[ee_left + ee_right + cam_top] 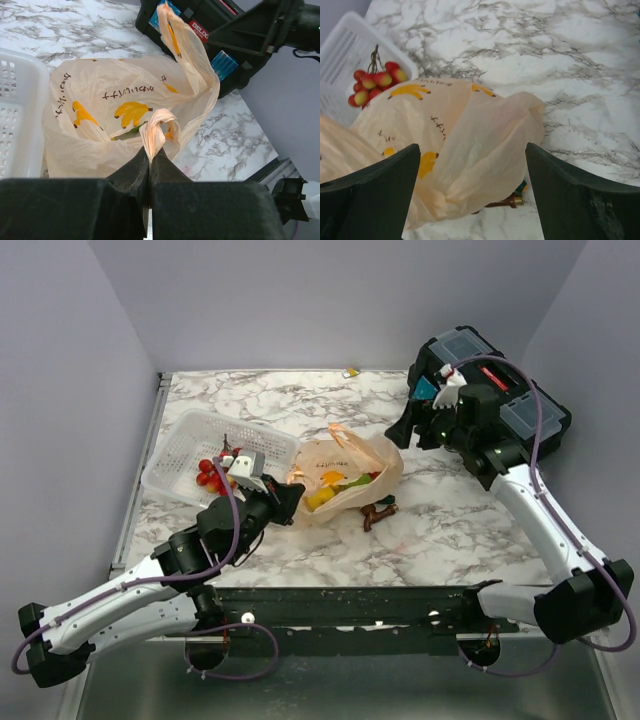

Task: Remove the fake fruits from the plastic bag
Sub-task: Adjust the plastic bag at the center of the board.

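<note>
Both reaching inward, left gripper [149, 162] raised, pinching plastic bag [345, 472] by its handle [159, 129], right gripper [471, 150] raised, spread wide above it

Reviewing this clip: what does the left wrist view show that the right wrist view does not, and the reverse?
Only the left wrist: the left tool shut on a twisted handle of the plastic bag, the other loop handle standing up, and a black case behind it. Only the right wrist: the right tool open and facing the bag, a bunch of red-and-yellow berries in the white basket, and a brown object poking from under the bag. Both: the banana-print bag, the basket, the marble table.
</note>
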You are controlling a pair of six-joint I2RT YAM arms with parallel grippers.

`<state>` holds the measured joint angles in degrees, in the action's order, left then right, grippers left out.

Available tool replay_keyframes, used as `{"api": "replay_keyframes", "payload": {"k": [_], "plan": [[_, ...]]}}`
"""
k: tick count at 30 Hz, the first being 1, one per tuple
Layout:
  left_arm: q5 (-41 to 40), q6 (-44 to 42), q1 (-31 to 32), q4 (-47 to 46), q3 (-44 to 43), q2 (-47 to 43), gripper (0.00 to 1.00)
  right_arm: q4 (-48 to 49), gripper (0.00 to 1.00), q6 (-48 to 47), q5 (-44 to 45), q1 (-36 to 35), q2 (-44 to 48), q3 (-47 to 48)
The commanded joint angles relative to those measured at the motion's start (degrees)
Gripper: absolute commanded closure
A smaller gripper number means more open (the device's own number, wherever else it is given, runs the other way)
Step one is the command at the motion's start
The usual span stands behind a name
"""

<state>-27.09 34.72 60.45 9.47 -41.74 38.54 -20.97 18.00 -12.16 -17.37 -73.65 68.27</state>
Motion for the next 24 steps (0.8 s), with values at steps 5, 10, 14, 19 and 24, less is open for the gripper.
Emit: {"api": "replay_keyframes", "payload": {"k": [5,10,14,19,24], "plan": [[5.85,1.05,-2.24,1.45,1.73,0.28,1.00,1.25,0.00,-16.54,-28.39,-0.82,3.92,-1.21],[6.66,1.33,-2.69,2.55,1.98,0.78,1.00,-6.20,0.00,-25.27,-38.63,-2.07,-3.85,3.95],[7.22,1.67,-3.22,1.62,2.89,0.57,1.00,-10.45,0.00,-29.29,-38.82,-7.07,-9.48,7.86],[8.28,1.55,-3.95,1.84,2.71,0.86,1.00,-8.86,0.00,-28.85,-32.53,-14.06,-12.27,8.13],[9.45,1.92,-4.20,1.74,3.59,1.05,1.00,-2.48,0.10,-25.96,-19.20,-19.35,-12.97,5.36]]}}
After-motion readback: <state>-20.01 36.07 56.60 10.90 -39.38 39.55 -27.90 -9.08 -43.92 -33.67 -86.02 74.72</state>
